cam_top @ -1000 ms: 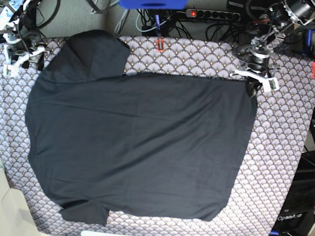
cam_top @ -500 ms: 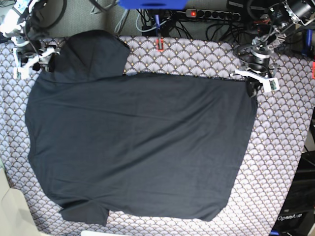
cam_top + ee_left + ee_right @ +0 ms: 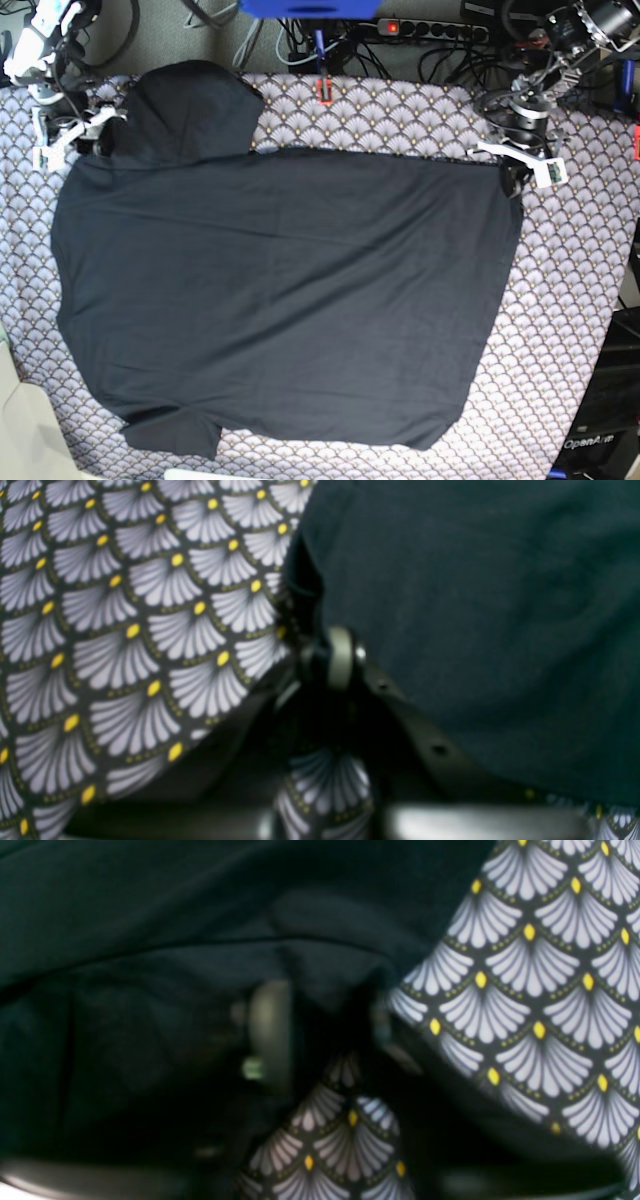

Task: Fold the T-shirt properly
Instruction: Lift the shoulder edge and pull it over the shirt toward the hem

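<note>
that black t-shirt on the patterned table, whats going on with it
A two-armed robot is starting to fold the black T-shirt, which lies spread flat on the fan-patterned tablecloth. The left pincer is shut on the shirt's top corner on the base view's right. The right pincer is at the edge by the sleeve on that view's left; the blurred wrist view does not show whether it has gripped. Nothing is folded yet.

The surface [image 3: 585, 300] is covered by a purple-grey cloth printed with pale fan shapes and small yellow dots, filling most of the base view. Spread flat across most of it lies a large, plain black short-sleeved T-shirt [image 3: 290, 290] of soft matte fabric, one sleeve at the far left corner and another at the near left edge.
</note>
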`<state>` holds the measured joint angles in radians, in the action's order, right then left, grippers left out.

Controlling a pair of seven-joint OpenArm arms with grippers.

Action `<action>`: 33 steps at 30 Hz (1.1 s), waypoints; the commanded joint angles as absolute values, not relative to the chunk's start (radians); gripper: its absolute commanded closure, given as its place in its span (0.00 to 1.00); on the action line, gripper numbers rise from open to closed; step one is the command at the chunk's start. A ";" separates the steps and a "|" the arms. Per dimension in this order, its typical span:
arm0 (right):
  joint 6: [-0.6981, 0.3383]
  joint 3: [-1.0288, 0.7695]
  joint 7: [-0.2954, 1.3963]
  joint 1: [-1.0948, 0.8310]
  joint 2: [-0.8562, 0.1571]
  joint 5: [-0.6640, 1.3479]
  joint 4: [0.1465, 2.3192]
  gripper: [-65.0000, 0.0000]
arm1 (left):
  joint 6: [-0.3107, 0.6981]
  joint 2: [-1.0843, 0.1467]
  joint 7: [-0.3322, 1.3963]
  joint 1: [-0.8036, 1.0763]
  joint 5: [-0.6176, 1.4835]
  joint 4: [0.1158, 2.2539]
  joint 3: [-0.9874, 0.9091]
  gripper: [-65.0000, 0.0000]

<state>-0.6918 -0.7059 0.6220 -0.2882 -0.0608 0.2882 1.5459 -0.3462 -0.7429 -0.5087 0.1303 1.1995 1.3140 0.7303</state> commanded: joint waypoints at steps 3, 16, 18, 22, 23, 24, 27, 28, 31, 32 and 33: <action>-0.698 -0.711 0.610 -0.285 -0.076 0.298 1.561 1.00 | -0.354 -0.780 -0.495 0.133 1.213 1.359 0.725 1.00; -0.698 -0.711 0.610 -0.285 -0.101 0.300 1.719 1.00 | -0.358 -0.832 -0.495 0.102 1.214 1.472 0.714 1.00; -0.698 -0.710 0.611 -0.285 -0.101 0.300 1.758 1.00 | -0.358 -0.832 -0.495 0.094 1.214 1.491 0.699 1.00; -0.698 -0.708 0.613 -0.249 -0.101 0.300 1.785 1.00 | -0.358 -0.832 -0.495 0.085 1.218 1.503 0.661 1.00; -0.698 -0.708 0.613 -0.242 -0.107 0.300 1.787 1.00 | -0.358 -0.832 -0.495 0.085 1.218 1.503 0.648 1.00; -0.698 -0.708 0.613 -0.232 -0.114 0.300 1.787 1.00 | -0.358 -0.832 -0.495 0.085 1.218 1.503 0.638 1.00; -0.698 -0.708 0.633 -0.202 -0.122 0.298 1.788 1.00 | -0.358 -0.828 -0.493 0.062 1.219 1.503 0.622 1.00; -0.698 -0.708 0.654 -0.188 -0.134 0.298 1.790 1.00 | -0.358 -0.828 -0.493 0.054 1.219 1.503 0.624 1.00; -0.698 -0.708 0.719 -0.139 -0.168 0.298 1.784 1.00 | -0.358 -0.828 -0.493 0.035 1.219 1.503 0.622 1.00; -0.698 -0.708 0.733 -0.122 -0.171 0.298 1.784 1.00 | -0.358 -0.828 -0.493 0.024 1.219 1.500 0.622 1.00; -0.698 -0.708 0.737 -0.110 -0.176 0.298 1.784 1.00 | -0.358 -0.826 -0.493 0.015 1.219 1.497 0.622 1.00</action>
